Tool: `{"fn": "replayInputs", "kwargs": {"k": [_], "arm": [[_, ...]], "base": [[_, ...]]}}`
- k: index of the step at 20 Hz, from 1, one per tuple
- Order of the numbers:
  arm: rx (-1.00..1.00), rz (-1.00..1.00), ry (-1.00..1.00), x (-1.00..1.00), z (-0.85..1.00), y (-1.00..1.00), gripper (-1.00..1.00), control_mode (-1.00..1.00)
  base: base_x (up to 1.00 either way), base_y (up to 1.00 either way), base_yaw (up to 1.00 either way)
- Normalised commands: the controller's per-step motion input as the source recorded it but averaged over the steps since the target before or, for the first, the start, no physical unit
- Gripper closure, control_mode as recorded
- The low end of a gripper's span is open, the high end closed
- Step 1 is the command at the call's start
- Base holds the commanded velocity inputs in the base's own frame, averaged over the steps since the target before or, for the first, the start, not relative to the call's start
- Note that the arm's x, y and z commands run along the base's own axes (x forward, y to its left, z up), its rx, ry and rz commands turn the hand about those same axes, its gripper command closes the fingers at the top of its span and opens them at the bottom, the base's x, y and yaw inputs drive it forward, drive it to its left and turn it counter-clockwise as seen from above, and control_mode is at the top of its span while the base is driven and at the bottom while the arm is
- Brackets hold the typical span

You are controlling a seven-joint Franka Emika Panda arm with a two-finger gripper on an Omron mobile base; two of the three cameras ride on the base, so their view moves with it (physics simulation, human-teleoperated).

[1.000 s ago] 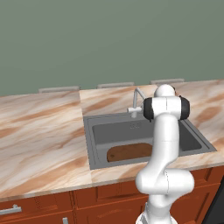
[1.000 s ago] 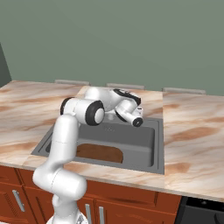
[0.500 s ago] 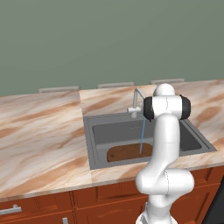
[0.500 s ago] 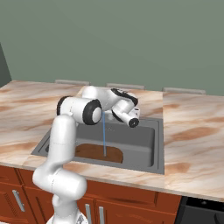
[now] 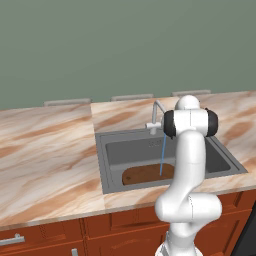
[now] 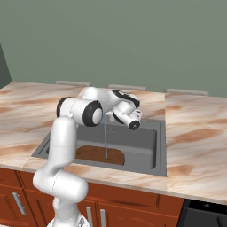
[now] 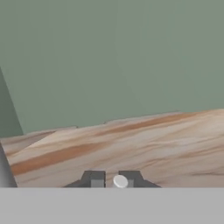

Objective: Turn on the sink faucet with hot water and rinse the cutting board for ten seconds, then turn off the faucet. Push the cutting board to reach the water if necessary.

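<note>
Water point(image 5: 162, 155) runs in a thin blue stream from the sink faucet point(image 5: 156, 116) and lands on the cutting board point(image 5: 145, 174), which lies flat on the floor of the sink point(image 5: 107, 160) toward the near wall, at about 6 o'clock from the spout in the left base view. In the right base view the stream meets the board right of its middle, so the board already reaches the flow and, as I judge it, needs no push.

The gripper point(image 6: 134, 125) hangs over the basin at roughly 3 o'clock from the stream in the right base view, close in front of the tap. Its fingers point(image 7: 131, 178) are pinched nearly together in the hand view, with a small pale round end showing between them; this may be the tip of the faucet lever, but the view is too cropped to be sure, so I cannot say it is being gripped.

The step in hand looks like the rinse itself. To do it well, the arm should hold off the lever so the flow is not cut or swung to cold, and stay clear of the stream so the water falls unbroken onto the wood. Staying near the handle makes sense, since shutting the tap comes next. If more of the board should get wet, a light nudge toward 9 o'clock would bring its right end under the stream.
</note>
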Motion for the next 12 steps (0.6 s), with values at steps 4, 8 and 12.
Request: {"fn": "replayInputs", "kwargs": {"k": [4, 8, 12], "arm": [[0.03, 0.00, 0.02, -0.49, -0.21, -1.00, 1.00, -1.00], [0.04, 0.00, 0.00, -0.56, -0.25, -1.00, 1.00, -1.00], [0.04, 0.00, 0.01, -0.68, -0.27, -1.00, 1.00, -1.00]], "base": [[0.00, 0.00, 0.00], [0.00, 0.00, 0.00], [0.00, 0.00, 0.00]]}}
